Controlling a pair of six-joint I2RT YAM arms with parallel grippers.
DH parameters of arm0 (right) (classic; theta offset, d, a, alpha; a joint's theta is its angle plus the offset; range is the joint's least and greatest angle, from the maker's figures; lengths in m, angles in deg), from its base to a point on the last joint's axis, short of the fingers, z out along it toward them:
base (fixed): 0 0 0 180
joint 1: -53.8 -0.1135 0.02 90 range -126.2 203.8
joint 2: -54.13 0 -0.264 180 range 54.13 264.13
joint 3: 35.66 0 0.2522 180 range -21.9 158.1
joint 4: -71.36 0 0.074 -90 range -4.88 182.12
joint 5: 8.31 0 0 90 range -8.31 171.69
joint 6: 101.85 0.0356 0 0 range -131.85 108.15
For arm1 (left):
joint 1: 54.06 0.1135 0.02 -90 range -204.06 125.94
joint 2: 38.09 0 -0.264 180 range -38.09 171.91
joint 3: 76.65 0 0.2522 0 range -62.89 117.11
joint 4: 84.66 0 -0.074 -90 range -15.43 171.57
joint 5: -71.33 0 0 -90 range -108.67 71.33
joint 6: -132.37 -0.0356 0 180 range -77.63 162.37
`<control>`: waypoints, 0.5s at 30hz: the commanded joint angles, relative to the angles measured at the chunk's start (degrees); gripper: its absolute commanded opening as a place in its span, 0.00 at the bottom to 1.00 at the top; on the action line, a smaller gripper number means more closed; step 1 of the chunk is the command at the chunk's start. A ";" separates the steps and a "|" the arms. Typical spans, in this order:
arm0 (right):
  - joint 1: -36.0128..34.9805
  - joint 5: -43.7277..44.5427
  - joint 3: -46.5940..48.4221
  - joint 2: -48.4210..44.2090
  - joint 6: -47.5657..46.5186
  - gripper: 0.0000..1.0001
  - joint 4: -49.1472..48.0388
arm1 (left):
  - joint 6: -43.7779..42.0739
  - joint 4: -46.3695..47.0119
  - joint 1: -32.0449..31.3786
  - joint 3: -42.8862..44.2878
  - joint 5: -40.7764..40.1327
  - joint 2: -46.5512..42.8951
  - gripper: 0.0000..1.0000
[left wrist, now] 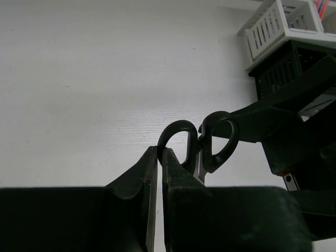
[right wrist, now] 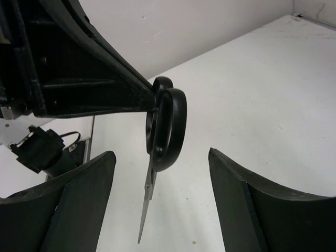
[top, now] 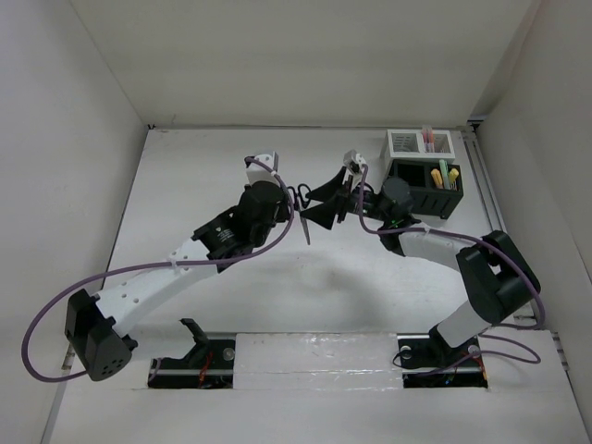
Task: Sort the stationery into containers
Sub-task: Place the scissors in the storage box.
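Black-handled scissors (top: 302,217) hang mid-frame above the desk (top: 213,166), one handle loop pinched in the fully closed left claw (top: 289,196). The right claw (top: 319,203) gapes wide either side of the loops, gripping nothing. Upper right stand the black organiser (top: 421,201), holding highlighters (top: 442,174), and white box (top: 407,144).

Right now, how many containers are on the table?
2. A black mesh organiser stands at the far right; a smaller white box sits directly behind it, touching it. None seems hidden.
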 commanded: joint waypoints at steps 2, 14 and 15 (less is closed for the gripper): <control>-0.12 -0.05 1.96 -0.15 -1.59 0.78 -1.75 | -0.57 3.41 -0.09 -0.13 1.31 -2.51 0.00; -1.18 -1.99 4.25 3.54 1.40 0.47 -5.80 | -2.15 4.99 -0.09 -0.66 5.71 -2.51 0.00; -1.18 -2.51 4.77 3.54 1.40 0.45 -5.80 | -2.15 4.99 -0.09 -0.66 5.71 -2.51 0.00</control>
